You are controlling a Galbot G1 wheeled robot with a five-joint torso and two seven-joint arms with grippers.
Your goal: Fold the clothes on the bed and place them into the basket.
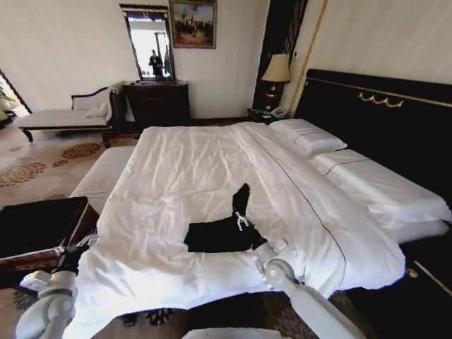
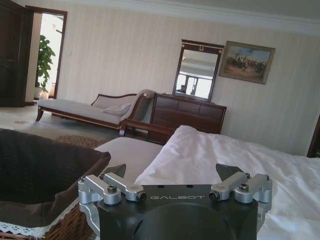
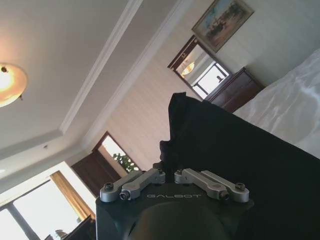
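The clothes are one black T-shirt (image 1: 219, 234) lying partly folded on the white duvet of the bed (image 1: 183, 169) near the side edge closest to me. A narrow part of the shirt stretches toward the pillows. My right gripper (image 1: 260, 247) is at the shirt's right edge. In the right wrist view the right gripper (image 3: 169, 169) is shut on the black T-shirt (image 3: 225, 145), which rises in front of it. My left gripper (image 1: 79, 248) hangs beside the bed's left corner, next to the dark wicker basket (image 1: 39, 224). In the left wrist view the left gripper (image 2: 171, 172) is open and holds nothing, with the basket (image 2: 45, 175) beside it.
A white striped bench (image 1: 102, 176) stands along the bed's left side. Behind it are a chaise longue (image 1: 67, 113), a dark dresser (image 1: 157, 102) with a mirror, and a nightstand with a lamp (image 1: 276, 70). Pillows (image 1: 307, 135) lie against the black headboard.
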